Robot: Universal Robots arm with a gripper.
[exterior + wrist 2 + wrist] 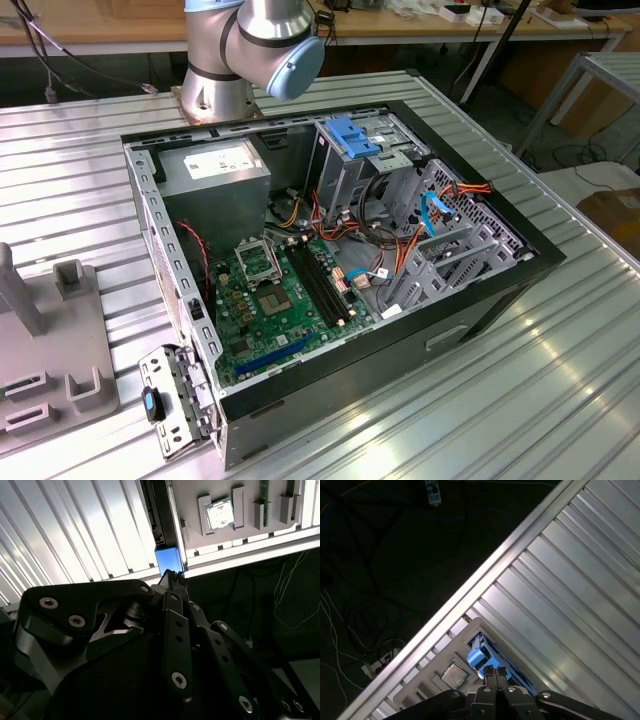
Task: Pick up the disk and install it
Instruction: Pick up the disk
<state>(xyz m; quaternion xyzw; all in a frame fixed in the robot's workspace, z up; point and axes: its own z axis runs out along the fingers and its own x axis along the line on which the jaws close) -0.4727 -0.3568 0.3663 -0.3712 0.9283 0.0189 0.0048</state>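
Observation:
The disk (479,658) shows its bright blue carrier edge, standing in a slot of a grey holder fixture (451,649) near the ribbed table's edge. In the second wrist view the same disk (167,560) is a small blue patch just beyond the fingertips. My gripper (495,673) hangs right over that blue edge with its two black fingers pressed together and nothing seen between them. In the second wrist view the gripper (173,576) points at the blue patch. Whether the tips touch the disk I cannot tell.
An open computer case (330,250) lies on the ribbed metal table (560,380), with motherboard, cables and a drive cage topped by a blue bracket (352,135). The arm's base (240,55) stands behind it. A processor chip (220,515) sits in the fixture. Beyond the table edge are dark floor and cables.

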